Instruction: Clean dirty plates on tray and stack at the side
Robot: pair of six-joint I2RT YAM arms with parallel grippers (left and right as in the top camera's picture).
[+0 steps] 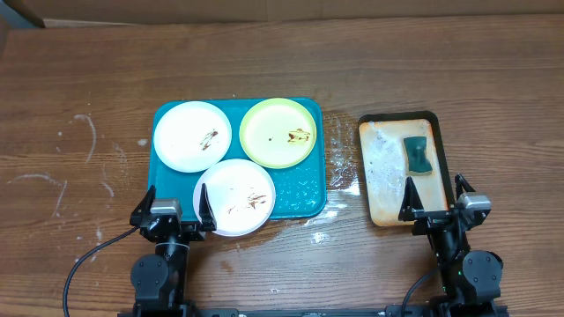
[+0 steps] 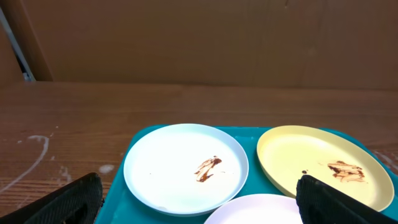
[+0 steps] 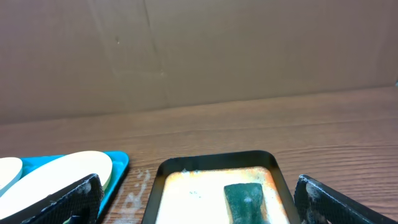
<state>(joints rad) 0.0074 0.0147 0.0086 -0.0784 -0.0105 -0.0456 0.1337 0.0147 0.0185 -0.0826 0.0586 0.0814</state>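
Three smeared plates (image 1: 192,135) lie on the tray (image 1: 304,198), the nearest overhanging its front rim; the left gripper (image 1: 174,198) at that rim and the right gripper (image 1: 434,189) off to the tray's right both stand spread and empty, so a careless advance may knock that plate off.

Overhead looks straight down on the whole table (image 1: 88,70) from high up. Left wrist sits low and close, facing forward across the teal tray (image 2: 252,135). Right wrist, equally low, faces the black-rimmed tray (image 3: 186,190) and shares the teal tray's right end.
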